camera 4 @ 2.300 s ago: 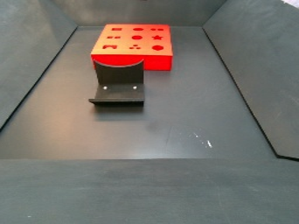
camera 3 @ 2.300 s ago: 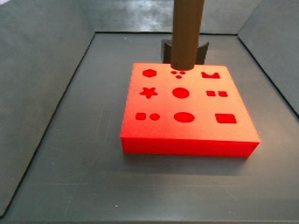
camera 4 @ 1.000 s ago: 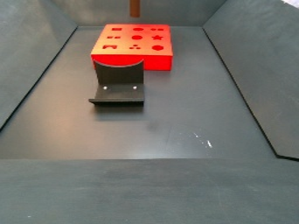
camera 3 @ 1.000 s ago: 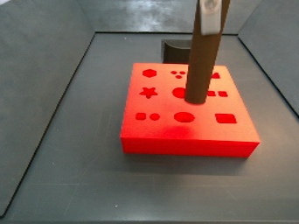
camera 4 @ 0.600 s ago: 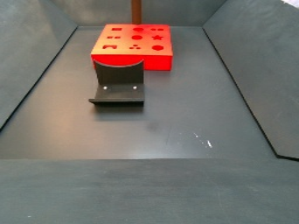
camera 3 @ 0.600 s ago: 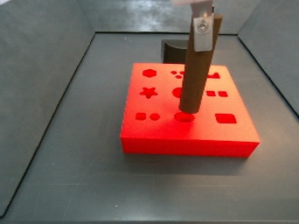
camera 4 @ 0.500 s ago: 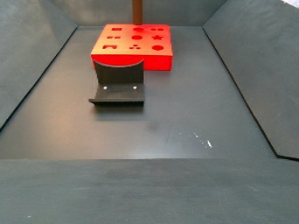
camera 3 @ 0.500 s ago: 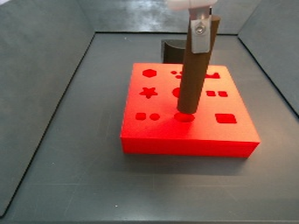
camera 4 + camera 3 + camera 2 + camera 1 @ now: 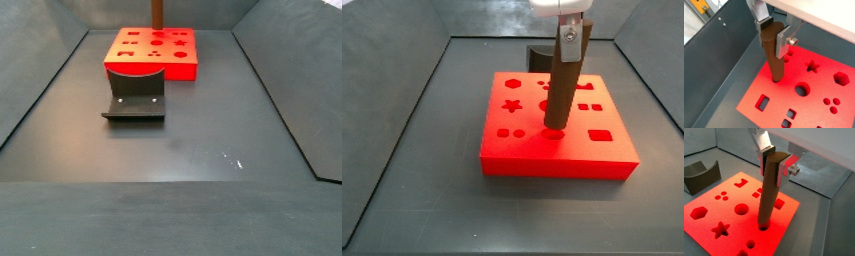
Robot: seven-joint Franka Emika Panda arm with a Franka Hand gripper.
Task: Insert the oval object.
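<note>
My gripper (image 9: 775, 159) is shut on the top of the oval object (image 9: 769, 193), a long dark-brown peg held upright. It also shows in the other wrist view (image 9: 773, 55) and a side view (image 9: 560, 88). The peg's lower end sits at the oval hole in the flat red block (image 9: 523, 152), at its front middle. In a side view the block (image 9: 150, 60) lies far back and only a short piece of the peg (image 9: 156, 12) shows above it. The silver fingers (image 9: 783, 39) clamp the peg's upper end.
A dark grey arch-shaped block (image 9: 135, 97) lies on the grey floor behind the red block and shows in a wrist view (image 9: 700, 174). Grey bin walls (image 9: 396, 110) rise on all sides. The red block has several other shaped cutouts (image 9: 801, 89).
The gripper has carried the peg down. Its tip has come to the oval hole; it has barely moved in the last half second.
</note>
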